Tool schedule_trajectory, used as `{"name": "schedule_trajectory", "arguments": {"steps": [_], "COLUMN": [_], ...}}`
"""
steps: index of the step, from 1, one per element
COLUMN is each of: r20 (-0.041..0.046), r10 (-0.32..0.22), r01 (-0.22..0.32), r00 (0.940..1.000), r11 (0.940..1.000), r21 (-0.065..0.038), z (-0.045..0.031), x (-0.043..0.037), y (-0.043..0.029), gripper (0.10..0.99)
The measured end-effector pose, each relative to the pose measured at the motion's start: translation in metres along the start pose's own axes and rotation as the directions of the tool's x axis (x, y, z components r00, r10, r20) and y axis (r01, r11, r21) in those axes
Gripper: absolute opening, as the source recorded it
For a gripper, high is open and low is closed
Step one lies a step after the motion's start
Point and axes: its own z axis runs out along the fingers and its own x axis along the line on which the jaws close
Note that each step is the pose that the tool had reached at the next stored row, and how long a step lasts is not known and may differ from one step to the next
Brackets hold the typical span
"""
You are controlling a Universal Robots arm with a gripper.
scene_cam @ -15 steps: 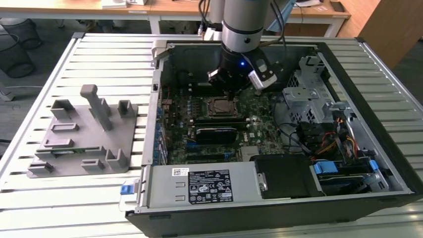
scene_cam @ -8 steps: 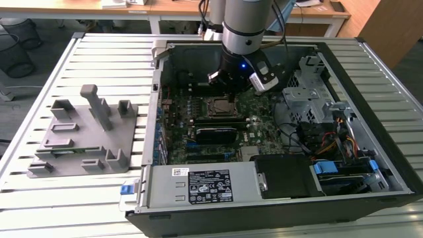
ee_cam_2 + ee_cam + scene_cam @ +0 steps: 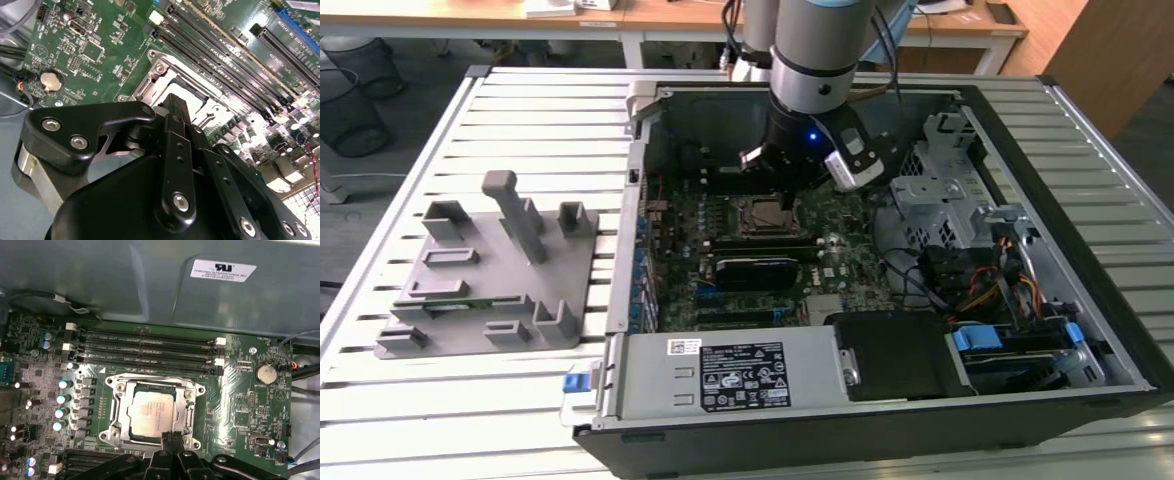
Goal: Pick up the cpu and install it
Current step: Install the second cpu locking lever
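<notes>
— So where is the cpu right now?

— Sitting flat in the socket frame on the motherboard, silvery top plate up, as the first wrist view shows it. The pincer hangs just at the socket's edge with its fingers drawn together to a narrow tip, and I see nothing held between them.

— What could go wrong?

— If the chip is not fully seated or is slightly skewed, any downward press from that tip might bend the contacts beneath; I judge that the main risk. A sideways nudge could also shift it against the frame.

— And around it, going across the exterior view from its left?

— On the slatted bench stands a grey fixture block, well apart from the work. Then the open computer case, whose wall stands near the arm. Near the front of the case lies the power supply, out of the way. Towards the exterior view's right, a metal drive cage and a cable bundle sit close to the wrist; a swing that way could snag them.

— Anything nearer the socket?

— The memory slots run just beside it, with a row of capacitors along another side and a coin battery further off. All crowd the approach.
</notes>
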Motion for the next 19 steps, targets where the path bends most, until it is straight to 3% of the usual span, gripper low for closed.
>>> {"name": "schedule_trajectory", "arguments": {"steps": [2, 5, 19], "r20": [-0.0091, -0.0162, -0.0279], "r10": [0.001, 0.003, 0.004], "r01": [-0.001, -0.003, -0.005], "r00": [1.0000, 0.9999, 0.9996], "r11": [1.0000, 1.0000, 1.0000], "r21": [-0.002, -0.003, -0.006], "z": [-0.0001, -0.0001, -0.0001], "x": [0.0001, 0.0004, 0.0022], "y": [-0.0019, -0.0051, -0.0165], "gripper": [0.106, 0.106, 0.106]}}
